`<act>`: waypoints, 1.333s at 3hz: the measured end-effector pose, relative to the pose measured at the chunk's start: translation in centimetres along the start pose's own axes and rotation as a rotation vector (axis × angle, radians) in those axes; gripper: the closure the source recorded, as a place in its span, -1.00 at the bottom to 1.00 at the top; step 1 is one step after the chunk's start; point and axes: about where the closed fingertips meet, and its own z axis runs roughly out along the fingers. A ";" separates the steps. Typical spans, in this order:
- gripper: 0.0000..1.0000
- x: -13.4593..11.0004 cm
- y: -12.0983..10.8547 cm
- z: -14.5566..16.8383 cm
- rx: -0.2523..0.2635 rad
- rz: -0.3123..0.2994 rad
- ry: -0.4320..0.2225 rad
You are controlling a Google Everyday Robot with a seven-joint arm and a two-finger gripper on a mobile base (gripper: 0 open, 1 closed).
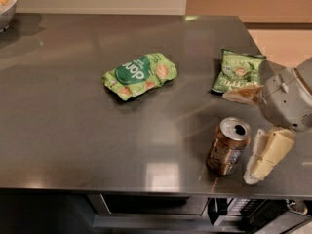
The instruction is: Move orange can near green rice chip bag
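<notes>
The orange can (227, 146) stands upright near the table's front right edge, silver top and pull-tab opening showing. My gripper (242, 136) reaches in from the right and is open. One pale finger (243, 94) is just behind the can and the other (265, 156) is close beside its right side. Nothing is gripped. The green rice chip bag (140, 75) lies near the table's middle, well to the left and behind the can.
A flatter, darker green bag (237, 70) lies at the right, just behind my upper finger. A bowl (7, 4) sits at the far left corner. The steel table (63, 130) has its front edge close below the can and its right edge under my gripper.
</notes>
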 end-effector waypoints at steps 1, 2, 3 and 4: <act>-0.63 -0.3 0.3 0.1 0.001 -0.011 -0.021; -0.16 -0.3 0.2 0.2 0.000 -0.013 -0.029; 0.30 -0.4 -0.4 0.2 0.003 -0.015 -0.023; 0.77 -1.4 -2.4 -0.2 0.031 -0.013 -0.010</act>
